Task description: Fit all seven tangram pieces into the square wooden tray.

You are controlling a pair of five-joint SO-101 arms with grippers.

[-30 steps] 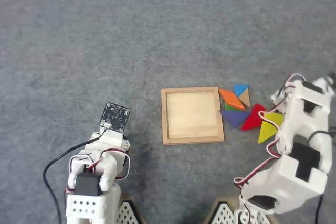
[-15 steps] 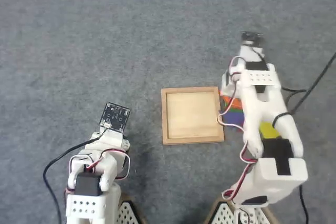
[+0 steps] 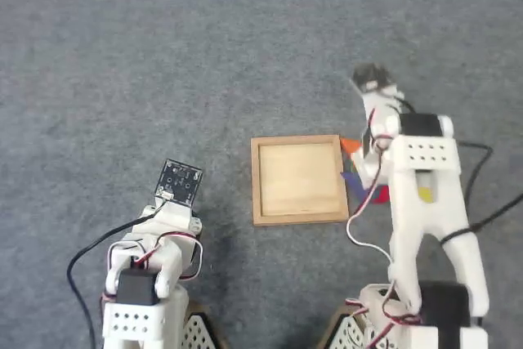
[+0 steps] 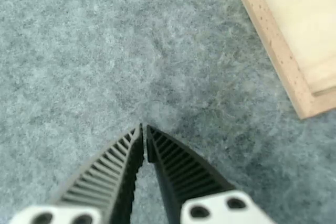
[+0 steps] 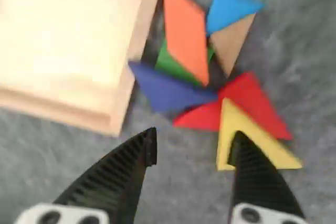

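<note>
**Right arm swings in over the pieces beside the tray**

A second ago the right arm [image 3: 421,185] was folded well off to the tray's right. It has since swung across and now stretches over the loose pieces on that side. The left arm [image 3: 151,259] has not moved.

The tray [image 3: 256,177] lies flat on the grey counter [image 3: 163,79] with nothing in it. All seven pieces sit on the counter just beside its right rim. In the right wrist view they form a tight cluster:

- The orange piece [image 5: 184,30] lies nearest the tray [image 5: 128,77].
- A green piece [image 5: 168,64] is partly tucked under the orange one.
- A dark blue triangle [image 5: 165,90] touches the rim.
- A blue triangle [image 5: 228,6] and a tan triangle [image 5: 228,43] are farther out.
- Red [image 5: 247,100] and yellow [image 5: 233,121] triangles are farthest out.

The right gripper [image 5: 194,135] hangs above them, spread wide and holding nothing. One finger covers a corner of the yellow triangle.

From above, the arm hides most of the cluster. Only slivers of orange [image 3: 350,145], dark blue [image 3: 358,184], red and yellow [image 3: 380,195] peek out.

The left gripper [image 4: 144,129] points down at bare counter left of the tray [image 4: 273,51]. Its tips are pressed nearly together and it holds nothing. A small dark board [image 3: 180,182] on that arm carries markings too fine to read.
</note>
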